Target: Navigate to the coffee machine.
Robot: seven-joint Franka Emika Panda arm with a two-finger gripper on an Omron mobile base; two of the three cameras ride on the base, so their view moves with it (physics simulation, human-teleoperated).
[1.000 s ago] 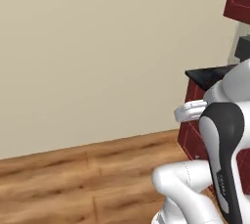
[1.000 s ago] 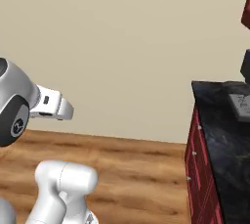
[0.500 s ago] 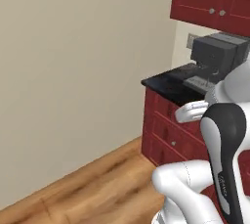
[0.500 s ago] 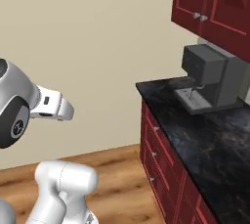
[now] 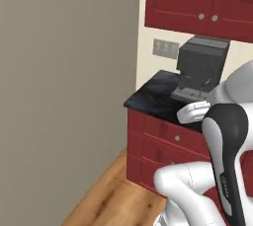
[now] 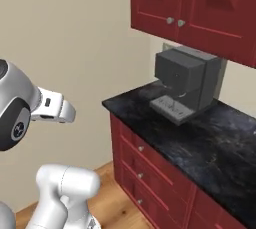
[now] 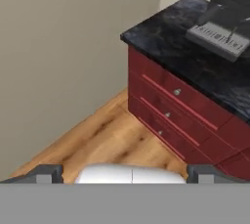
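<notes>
The coffee machine (image 5: 202, 66) is a dark grey box with an overhanging top and a lighter ridged drip tray. It stands on the black counter (image 5: 150, 93) against the back wall, under red upper cabinets. From the right base view the coffee machine (image 6: 186, 80) sits near the counter's left end. Its drip tray (image 7: 218, 37) lies at the top right of the hand view. My gripper (image 7: 126, 175) is open, with nothing between its fingers (image 7: 47, 173). It hangs in the air above the wooden floor, short of the counter.
Red drawers (image 7: 175, 104) fill the counter's front. A beige wall (image 5: 64, 87) runs along the left and stands a little apart from the counter's end. Red upper cabinets (image 6: 200, 3) hang above the counter (image 6: 210, 145), and a wall outlet (image 5: 165, 48) sits left of the machine. Wooden floor (image 7: 105, 140) is open in front.
The whole picture has shifted, so the base has moved. The counter and coffee machine have come further into view, larger and nearer the middle. The arm keeps its pose.
</notes>
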